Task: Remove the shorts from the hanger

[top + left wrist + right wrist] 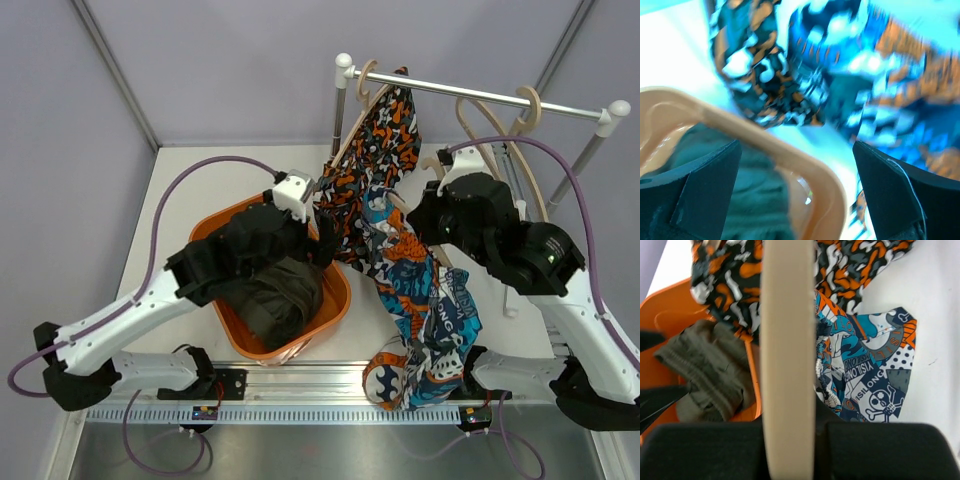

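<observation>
Olive shorts [280, 300], orange basket [343, 300], blue-orange swirl-print shorts [415, 290], cream hanger [787, 340]

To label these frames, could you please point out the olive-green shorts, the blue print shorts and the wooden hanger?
olive-green shorts [280, 300]: top view, crumpled middle.
blue print shorts [430, 318]: top view, middle of the cloth.
wooden hanger [787, 340]: right wrist view, middle of its bar.

The plain shorts [280, 300] lie in the basket [338, 300] on the counter [200, 190]. Just right of the basket, the swirl-print shorts [420, 300] drape off a hanger [787, 340] to the counter's near edge. Behind the basket's right corner, the blotch-print shorts [385, 135] hang from the rail [470, 95].
</observation>
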